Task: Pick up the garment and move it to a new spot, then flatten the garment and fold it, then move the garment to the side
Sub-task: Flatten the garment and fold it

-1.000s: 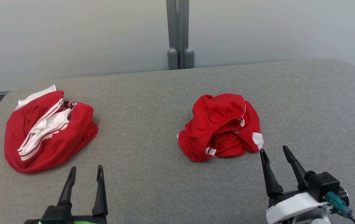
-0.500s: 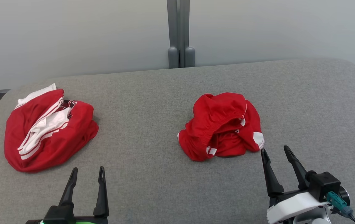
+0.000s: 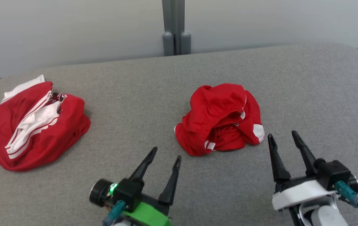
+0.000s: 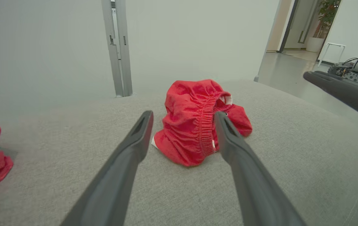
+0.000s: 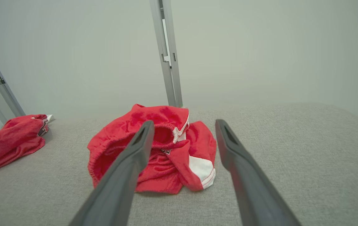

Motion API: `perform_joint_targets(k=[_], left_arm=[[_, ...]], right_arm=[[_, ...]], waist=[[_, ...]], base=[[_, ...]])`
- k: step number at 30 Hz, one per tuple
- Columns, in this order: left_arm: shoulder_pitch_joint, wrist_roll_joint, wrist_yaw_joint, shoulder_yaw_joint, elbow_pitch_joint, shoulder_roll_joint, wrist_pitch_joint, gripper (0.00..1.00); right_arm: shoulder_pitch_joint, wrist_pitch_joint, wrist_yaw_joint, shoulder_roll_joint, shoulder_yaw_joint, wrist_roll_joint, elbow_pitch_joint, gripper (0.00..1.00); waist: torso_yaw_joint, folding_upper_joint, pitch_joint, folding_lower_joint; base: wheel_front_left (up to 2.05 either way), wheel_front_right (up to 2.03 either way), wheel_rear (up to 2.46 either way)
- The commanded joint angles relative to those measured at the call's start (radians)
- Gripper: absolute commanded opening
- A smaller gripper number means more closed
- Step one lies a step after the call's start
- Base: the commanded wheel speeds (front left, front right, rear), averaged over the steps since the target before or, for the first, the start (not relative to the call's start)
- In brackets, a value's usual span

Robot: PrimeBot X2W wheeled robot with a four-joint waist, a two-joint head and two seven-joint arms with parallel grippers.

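Crumpled red garment [image 3: 219, 119] just beyond left claw [image 3: 166, 153] and right claw [image 3: 282, 134].

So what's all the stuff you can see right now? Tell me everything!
shorts: one pair, red with small white patches, crumpled in the middle of the cushion
red-and-white garment: one, bunched up at the cushion's left end
cushion: one, grey fabric, under both garments
post: one, grey, against the pale wall behind
potted plant: one, green, in the far room past the doorway
left fingers: two, dark, spread apart, near side of the shorts
right fingers: two, dark, spread apart, just right of the shorts
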State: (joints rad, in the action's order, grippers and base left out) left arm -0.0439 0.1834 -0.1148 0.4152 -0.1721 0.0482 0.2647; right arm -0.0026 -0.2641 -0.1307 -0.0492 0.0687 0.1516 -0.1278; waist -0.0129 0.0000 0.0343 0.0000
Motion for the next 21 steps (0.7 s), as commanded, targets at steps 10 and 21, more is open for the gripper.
perform_joint_targets(k=[10,21], left_arm=[[-0.38,0.092,-0.015,0.302,-0.222,0.005,-0.001,1.0],[-0.629,0.239,0.006,0.445,-0.352,0.005,-0.001,1.0]], right_arm=[[-0.128,-0.001,0.0,-0.002,-0.052,-0.01,0.04,1.0],[-0.18,-0.001,0.0,-0.001,-0.081,0.01,0.057,1.0]], waist=[[-0.136,0.0,0.269,0.0],[-0.227,0.0,0.375,0.0]], base=[[0.0,0.0,0.0],[0.0,0.0,0.0]])
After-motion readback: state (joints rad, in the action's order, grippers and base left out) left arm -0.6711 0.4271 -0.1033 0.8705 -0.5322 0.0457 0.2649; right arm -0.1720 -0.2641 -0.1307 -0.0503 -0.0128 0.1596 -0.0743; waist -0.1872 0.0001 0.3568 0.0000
